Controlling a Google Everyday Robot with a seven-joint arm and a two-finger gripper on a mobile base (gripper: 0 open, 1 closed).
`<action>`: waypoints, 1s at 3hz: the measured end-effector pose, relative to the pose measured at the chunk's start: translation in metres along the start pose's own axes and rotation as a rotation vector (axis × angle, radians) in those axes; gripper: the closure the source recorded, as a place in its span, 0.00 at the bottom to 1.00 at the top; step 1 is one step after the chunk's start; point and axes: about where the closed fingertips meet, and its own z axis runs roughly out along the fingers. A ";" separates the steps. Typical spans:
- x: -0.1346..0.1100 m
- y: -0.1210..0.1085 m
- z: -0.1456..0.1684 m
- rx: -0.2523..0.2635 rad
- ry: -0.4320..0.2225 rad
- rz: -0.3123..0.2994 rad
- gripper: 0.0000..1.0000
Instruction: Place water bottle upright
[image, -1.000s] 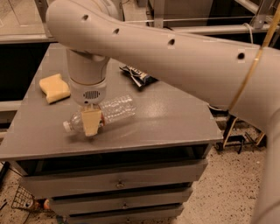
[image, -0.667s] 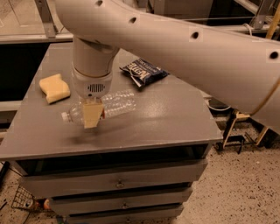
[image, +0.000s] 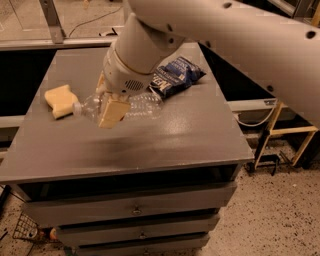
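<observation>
Here the gripper (image: 108, 104) reaches down over the left part of the grey table (image: 165, 145), its fingers (image: 114, 111) clamped across the water bottle (image: 142, 105). The bottle lies on its side, cap to the left; whether it touches the tabletop I cannot tell. A yellow sponge (image: 60, 100) sits just left of the cap, and a blue snack bag (image: 176, 76) lies farther back on the right.
</observation>
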 end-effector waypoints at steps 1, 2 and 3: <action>0.005 -0.014 -0.010 0.049 -0.168 0.058 1.00; 0.019 -0.027 -0.023 0.073 -0.333 0.142 1.00; 0.013 -0.025 -0.020 0.067 -0.315 0.126 1.00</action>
